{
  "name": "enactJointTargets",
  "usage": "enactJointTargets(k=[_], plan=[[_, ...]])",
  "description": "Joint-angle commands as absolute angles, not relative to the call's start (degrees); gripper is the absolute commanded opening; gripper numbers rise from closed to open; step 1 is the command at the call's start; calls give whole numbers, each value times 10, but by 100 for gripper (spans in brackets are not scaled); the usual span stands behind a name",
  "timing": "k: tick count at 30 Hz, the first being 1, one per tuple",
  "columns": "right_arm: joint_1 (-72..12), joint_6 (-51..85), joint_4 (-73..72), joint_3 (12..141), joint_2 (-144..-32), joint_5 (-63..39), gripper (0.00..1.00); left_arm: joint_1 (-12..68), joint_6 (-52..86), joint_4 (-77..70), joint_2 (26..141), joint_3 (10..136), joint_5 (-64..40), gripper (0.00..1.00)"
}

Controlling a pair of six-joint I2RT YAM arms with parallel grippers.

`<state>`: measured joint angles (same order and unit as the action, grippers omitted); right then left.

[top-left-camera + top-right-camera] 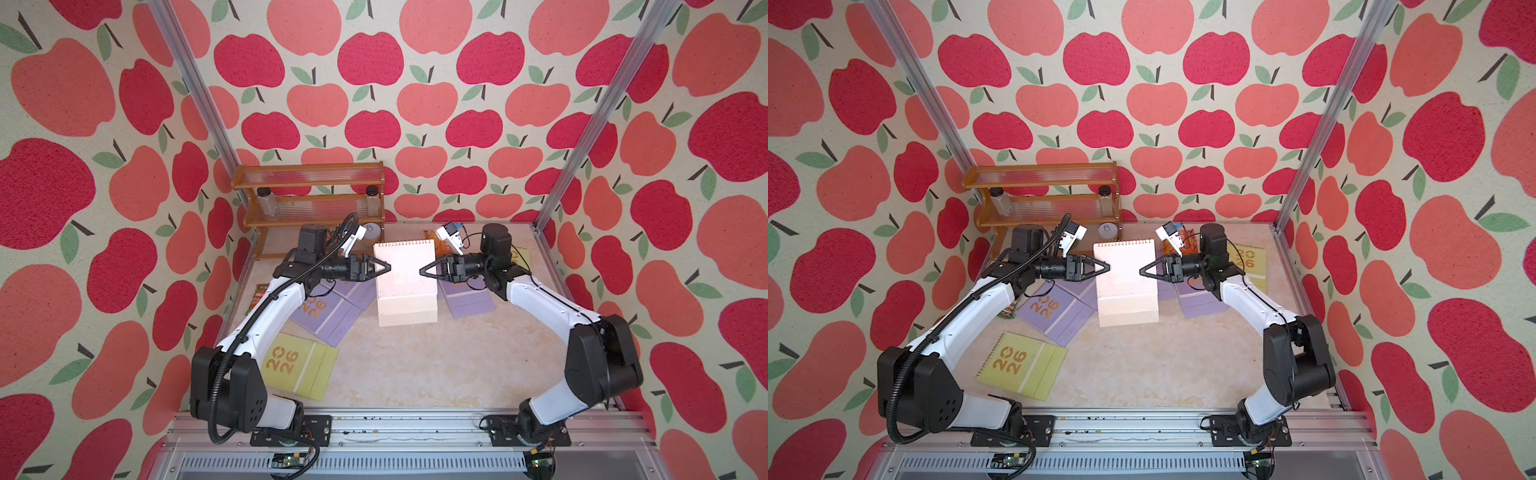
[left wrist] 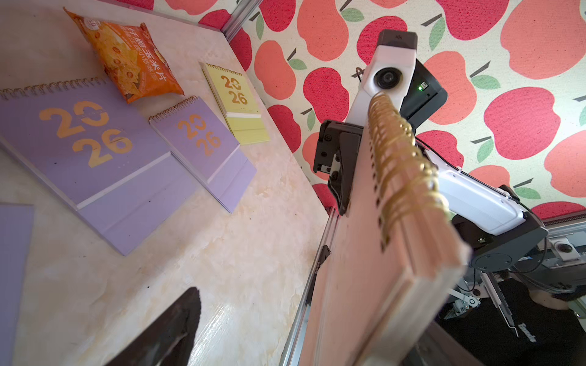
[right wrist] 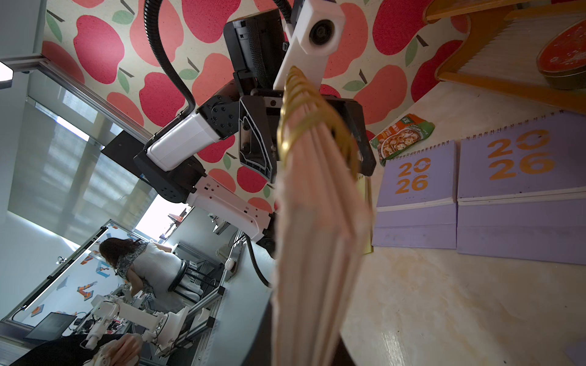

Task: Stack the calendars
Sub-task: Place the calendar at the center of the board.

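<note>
Overhead, the peach calendar (image 1: 405, 286) partly hides lavender calendars (image 1: 322, 311).

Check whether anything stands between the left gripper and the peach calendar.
Nothing visible does. The left gripper is open, with its jaws either side of one edge of the peach calendar; the right gripper holds the opposite edge.

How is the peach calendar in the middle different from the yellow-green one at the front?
The peach calendar hangs above the table; the front yellow-green calendar lies flat on it. The peach calendar shows a blank face, the yellow-green one a gold 2026. The peach one looks square-on, the yellow-green one turned askew. Both are spiral-bound.
</note>
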<state>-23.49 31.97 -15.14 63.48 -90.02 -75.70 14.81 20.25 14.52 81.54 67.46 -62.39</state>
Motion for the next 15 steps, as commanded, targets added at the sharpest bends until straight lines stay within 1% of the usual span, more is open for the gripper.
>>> enactJointTargets(k=[1,5,8,9,10,13,15], plan=[[-238,270,-98,648,-895,-762,0,154,218,103,820,665,-630,87],[-240,301,-146,635,-905,-752,0,159,231,84,821,664,-630,76],[-243,333,-193,627,-913,-748,0,167,240,67,823,660,-633,65],[-243,341,-205,626,-917,-746,0,170,241,63,824,659,-633,64],[-243,346,-213,625,-919,-745,0,173,241,62,826,659,-634,60],[-243,361,-235,623,-926,-740,0,181,242,61,832,660,-633,41],[-243,364,-239,625,-930,-738,0,183,243,59,835,659,-631,21]])
